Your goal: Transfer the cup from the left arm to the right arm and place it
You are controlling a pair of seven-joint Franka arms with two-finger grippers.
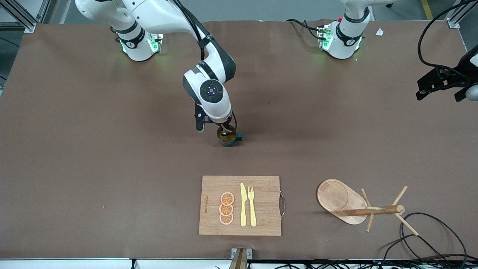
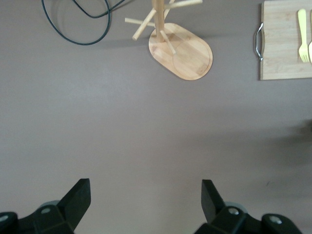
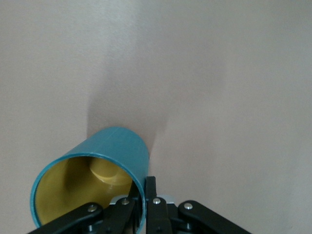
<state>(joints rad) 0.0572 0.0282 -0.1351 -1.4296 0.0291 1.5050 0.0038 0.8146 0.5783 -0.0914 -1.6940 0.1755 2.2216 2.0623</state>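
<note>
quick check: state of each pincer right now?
Left pincer: open, holding nothing, over bare table at the left arm's end.
Right pincer: shut on the cup rim, mid-table.

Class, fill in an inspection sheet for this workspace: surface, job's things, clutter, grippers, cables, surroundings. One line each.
Surface: brown table, bare over most of its area.
Job's things: teal cup mid-table, upright, yellowish inside.
Clutter: cutting board nearer the front camera, bearing orange slices, knife and fork; wooden peg rack toward the left arm's end.
Grippers: right gripper shut on the cup's rim; left gripper open, empty, waiting above the table's edge.
Cables: black loops beside the rack.
Surroundings: metal frame posts at the corners.
</note>
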